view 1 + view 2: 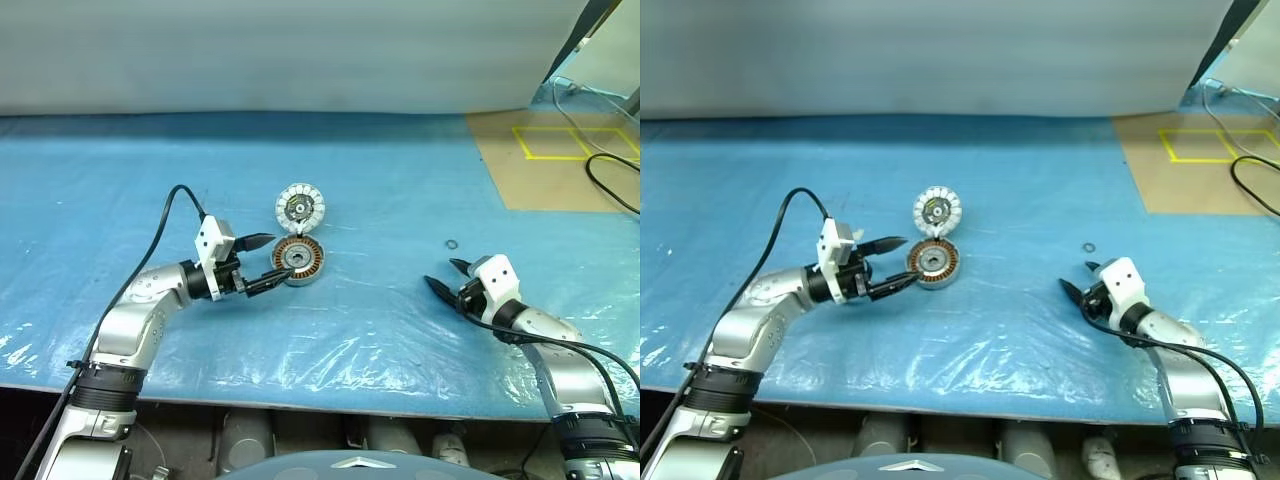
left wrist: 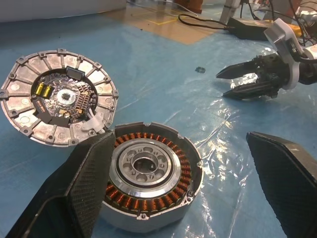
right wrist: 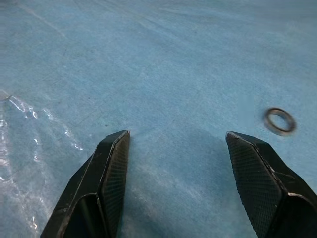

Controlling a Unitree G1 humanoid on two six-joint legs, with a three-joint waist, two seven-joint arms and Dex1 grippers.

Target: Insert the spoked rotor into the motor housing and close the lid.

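While left fingers (image 1: pixel 262 263) spread around motor housing (image 1: pixel 299 259) to steady it, right fingers (image 1: pixel 446 275) spread, empty, small ring (image 1: pixel 300 207) just beyond.

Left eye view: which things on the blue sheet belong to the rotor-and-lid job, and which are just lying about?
Job:
- motor housing, windings showing, between the open left gripper's fingers
- lid, toothed face up, just beyond the housing
- right gripper, open, holding nothing

Lying about:
- small ring
- yellow tape square
- black cable
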